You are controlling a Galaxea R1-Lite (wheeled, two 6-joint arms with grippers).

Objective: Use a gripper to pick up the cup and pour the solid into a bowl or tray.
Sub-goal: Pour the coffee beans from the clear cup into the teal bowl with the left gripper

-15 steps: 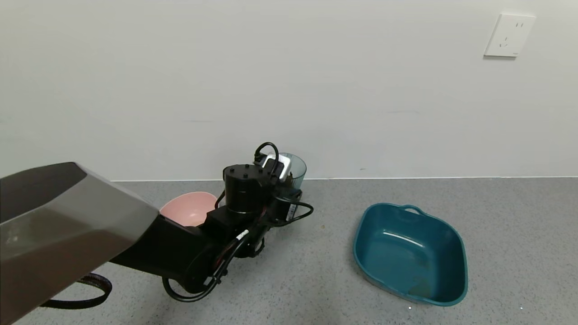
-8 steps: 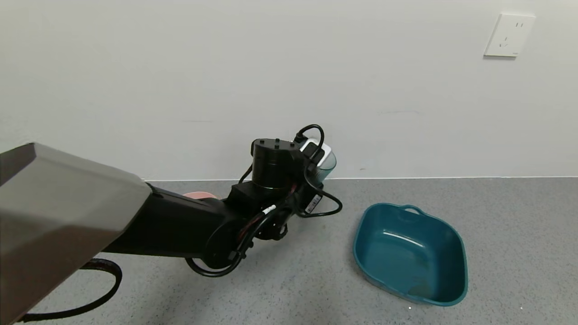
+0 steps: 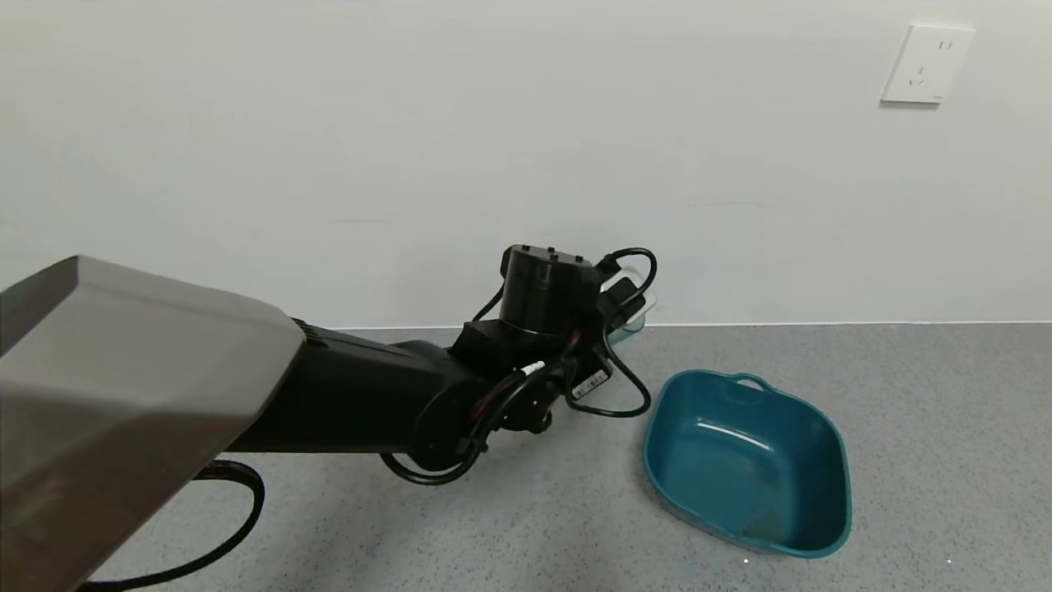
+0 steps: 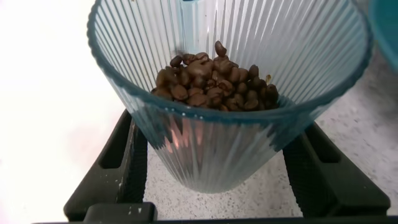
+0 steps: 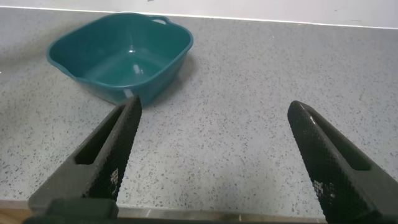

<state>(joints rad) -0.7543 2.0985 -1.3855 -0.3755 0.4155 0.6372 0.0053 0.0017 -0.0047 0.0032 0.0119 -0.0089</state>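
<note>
My left gripper (image 3: 612, 308) is shut on the ribbed grey-teal cup (image 4: 217, 149) and holds it upright above the grey counter, just left of the dark teal basin (image 3: 748, 460). In the head view only a sliver of the cup (image 3: 634, 326) shows behind the black hand. Brown bean-like pieces (image 4: 214, 81) lie heaped in the cup's bottom. The black fingers (image 4: 118, 168) press its two sides. My right gripper (image 5: 216, 106) is open and empty, well above the counter, with the basin (image 5: 124, 56) beyond it. It is out of the head view.
The white wall runs close behind the cup, with a socket plate (image 3: 927, 64) high at the right. The left arm's cable loop (image 3: 612, 403) hangs beside the basin's left rim. The pink bowl is hidden behind the arm.
My left arm has carried the cup to the right, toward the basin. The pink bowl, visible a second ago, is now covered by the arm. The basin has not moved.
</note>
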